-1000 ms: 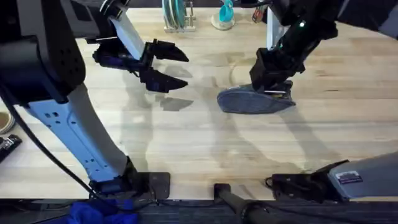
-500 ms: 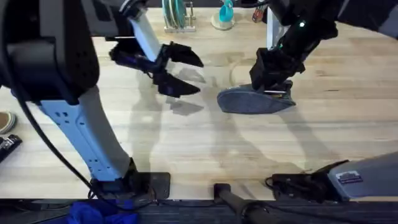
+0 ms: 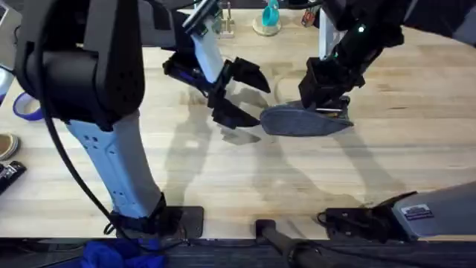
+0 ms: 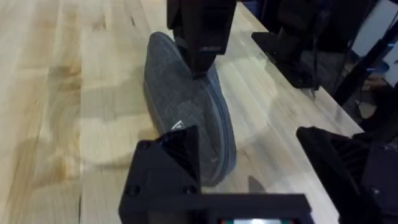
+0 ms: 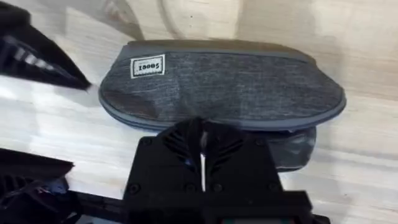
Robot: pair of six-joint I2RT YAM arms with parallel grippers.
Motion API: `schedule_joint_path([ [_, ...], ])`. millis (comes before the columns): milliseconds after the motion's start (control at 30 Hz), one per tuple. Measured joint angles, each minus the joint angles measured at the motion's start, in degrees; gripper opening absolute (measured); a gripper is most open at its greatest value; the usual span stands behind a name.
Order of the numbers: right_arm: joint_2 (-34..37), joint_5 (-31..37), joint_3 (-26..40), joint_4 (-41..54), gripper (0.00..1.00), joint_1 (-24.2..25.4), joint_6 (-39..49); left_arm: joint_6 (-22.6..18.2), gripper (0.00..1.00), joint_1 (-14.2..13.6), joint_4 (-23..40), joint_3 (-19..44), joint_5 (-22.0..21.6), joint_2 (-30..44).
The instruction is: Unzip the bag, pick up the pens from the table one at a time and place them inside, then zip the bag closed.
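The oblong grey-blue fabric pouch (image 3: 306,121) is held up by the right claw over the light wooden plank table (image 3: 416,149), pretty much mid-table. The left claw (image 3: 249,94) is held just off the pouch's left end, black fingers spread wide apart with nothing between them; in the left wrist view that end of the pouch (image 4: 186,112) is seen right past the near fingertip (image 4: 180,146), close but not clearly touching.

The right claw (image 3: 331,106) is closed on the pouch's top edge toward its right end. From the right wrist camera its fingers are pulled together down onto the zipper side of the pouch (image 5: 224,87), though what exactly is pinched can't be made out. A small white label (image 5: 148,66) is stitched on the pouch face at the end nearest the left claw.
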State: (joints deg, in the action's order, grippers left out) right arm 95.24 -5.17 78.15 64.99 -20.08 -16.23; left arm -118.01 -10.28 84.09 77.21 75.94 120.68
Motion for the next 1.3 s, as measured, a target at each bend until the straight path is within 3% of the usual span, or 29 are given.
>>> schedule_joint_path([
  [200,0.0,0.01,0.0,0.0,0.034,0.0,0.0,0.08,0.843,-2.6,-4.28,0.0,-0.07,0.0],
  [433,0.0,0.0,0.0,0.0,0.034,0.0,0.0,4.77,0.842,-3.34,-11.32,0.0,-0.08,0.01],
  [900,0.0,0.0,0.0,-0.21,0.034,0.0,0.0,13.62,0.839,-5.01,-19.29,0.0,-1.35,0.0],
  [1300,0.0,0.0,0.0,-0.57,0.034,0.0,0.0,16.56,0.688,-5.44,-19.87,0.0,-2.33,0.0],
])
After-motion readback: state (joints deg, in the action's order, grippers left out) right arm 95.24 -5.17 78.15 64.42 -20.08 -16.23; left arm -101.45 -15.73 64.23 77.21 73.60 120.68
